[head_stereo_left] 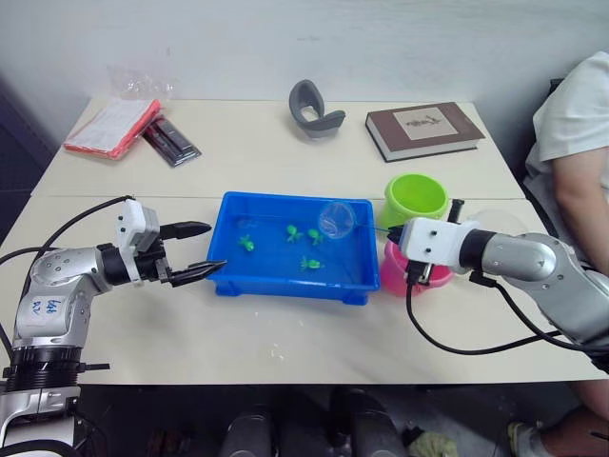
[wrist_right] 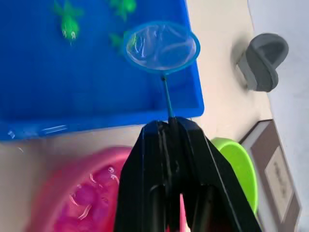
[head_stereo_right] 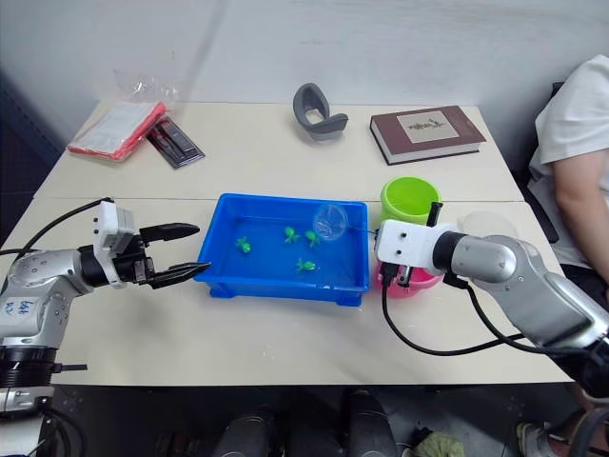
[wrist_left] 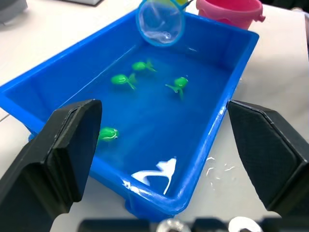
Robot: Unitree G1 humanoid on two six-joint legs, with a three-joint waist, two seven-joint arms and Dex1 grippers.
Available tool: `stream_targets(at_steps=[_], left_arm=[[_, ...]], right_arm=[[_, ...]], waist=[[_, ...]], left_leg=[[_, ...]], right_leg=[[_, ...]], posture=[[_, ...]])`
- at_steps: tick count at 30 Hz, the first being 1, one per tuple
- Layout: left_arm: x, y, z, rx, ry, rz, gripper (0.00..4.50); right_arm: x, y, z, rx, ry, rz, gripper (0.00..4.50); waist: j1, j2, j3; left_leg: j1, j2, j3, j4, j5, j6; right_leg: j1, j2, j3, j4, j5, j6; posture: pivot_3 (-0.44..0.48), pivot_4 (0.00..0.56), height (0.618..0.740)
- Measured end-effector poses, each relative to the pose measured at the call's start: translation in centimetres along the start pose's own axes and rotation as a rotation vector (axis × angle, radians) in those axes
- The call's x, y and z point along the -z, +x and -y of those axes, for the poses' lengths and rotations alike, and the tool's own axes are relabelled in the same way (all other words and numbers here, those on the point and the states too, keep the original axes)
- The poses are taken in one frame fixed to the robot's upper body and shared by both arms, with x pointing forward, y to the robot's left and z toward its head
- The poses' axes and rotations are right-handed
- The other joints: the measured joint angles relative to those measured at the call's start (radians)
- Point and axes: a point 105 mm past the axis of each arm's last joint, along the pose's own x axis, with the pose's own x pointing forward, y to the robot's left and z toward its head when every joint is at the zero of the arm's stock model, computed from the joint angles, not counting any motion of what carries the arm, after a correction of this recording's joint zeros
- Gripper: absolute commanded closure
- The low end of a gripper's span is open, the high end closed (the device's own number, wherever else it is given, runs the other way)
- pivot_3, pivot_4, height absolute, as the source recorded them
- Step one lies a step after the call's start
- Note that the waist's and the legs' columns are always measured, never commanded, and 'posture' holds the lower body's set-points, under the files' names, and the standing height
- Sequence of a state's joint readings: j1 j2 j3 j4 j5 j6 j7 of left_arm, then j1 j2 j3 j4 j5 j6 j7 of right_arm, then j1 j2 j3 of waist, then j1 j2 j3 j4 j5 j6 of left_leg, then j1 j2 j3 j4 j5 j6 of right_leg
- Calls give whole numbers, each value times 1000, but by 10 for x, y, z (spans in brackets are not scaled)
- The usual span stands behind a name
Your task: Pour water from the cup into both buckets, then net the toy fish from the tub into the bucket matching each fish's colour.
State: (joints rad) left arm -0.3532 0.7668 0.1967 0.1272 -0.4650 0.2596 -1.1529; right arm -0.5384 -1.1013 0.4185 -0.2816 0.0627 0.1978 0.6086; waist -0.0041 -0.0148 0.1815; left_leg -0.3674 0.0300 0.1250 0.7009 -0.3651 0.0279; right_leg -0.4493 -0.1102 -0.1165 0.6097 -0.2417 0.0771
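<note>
Far on the tabletop (head_stereo_left: 285, 152): book (head_stereo_left: 423, 129), grey holder (head_stereo_left: 315, 109), red packet (head_stereo_left: 112, 127). Tub (head_stereo_left: 285, 276) holds four green fish (wrist_left: 125, 79); two buckets (head_stereo_left: 415, 197) stand right of it. Left gripper (head_stereo_left: 198, 248) jaws wide open, empty; right gripper (wrist_right: 169, 126) jaws clamp the net (wrist_right: 161, 47).

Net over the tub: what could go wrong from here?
1. The right hand pinches the net by its thin stick, so it may twist or slip when scooping.
2. The green fish must pass near the pink bucket to reach the green bucket; it could drop in wrongly.
</note>
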Motion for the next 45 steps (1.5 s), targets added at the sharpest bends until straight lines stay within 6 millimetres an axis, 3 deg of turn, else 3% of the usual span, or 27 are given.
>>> stream_targets(at_steps=[8,14,19,22,30,38,45], left_arm=[[1,-5,4,5,-7,-47,56],[1,-8,3,-8,-13,-50,56],[-1,-7,3,-13,-5,-49,56],[-1,-7,3,-13,-1,-48,56],[-2,-6,3,-25,6,-48,56],[-4,1,4,-34,2,-4,56],[-22,21,2,-16,12,78,56]], right_arm=[[10,22,-9,-80,-134,15,4500],[2,29,-27,-193,-160,59,4500],[-6,35,-34,-244,-104,87,4500],[-10,36,-35,-268,35,97,4500],[-19,13,-16,-280,514,143,4500],[-18,-12,-6,-223,720,200,4500],[-4,-37,3,-133,790,217,4500]], waist=[[-3,0,0],[0,0,0],[-1,0,0],[0,0,0],[1,1,0],[4,1,0],[5,0,0]], left_leg=[[0,1,-1,0,1,-2],[0,1,-1,1,1,-1],[1,1,-1,1,1,-1],[0,1,-2,1,1,-1],[0,1,-3,1,1,-1],[0,0,-3,1,0,-1],[0,0,-3,1,1,-1]], right_leg=[[0,1,-1,0,0,0],[0,1,-1,1,0,0],[1,1,-1,1,0,0],[1,1,-2,1,0,0],[1,0,-3,1,0,0],[1,0,-3,1,0,0],[1,0,-3,1,0,0]], posture=[[0,150,740],[0,150,740],[0,150,740],[0,150,740],[0,150,740],[0,150,740],[0,150,740]])
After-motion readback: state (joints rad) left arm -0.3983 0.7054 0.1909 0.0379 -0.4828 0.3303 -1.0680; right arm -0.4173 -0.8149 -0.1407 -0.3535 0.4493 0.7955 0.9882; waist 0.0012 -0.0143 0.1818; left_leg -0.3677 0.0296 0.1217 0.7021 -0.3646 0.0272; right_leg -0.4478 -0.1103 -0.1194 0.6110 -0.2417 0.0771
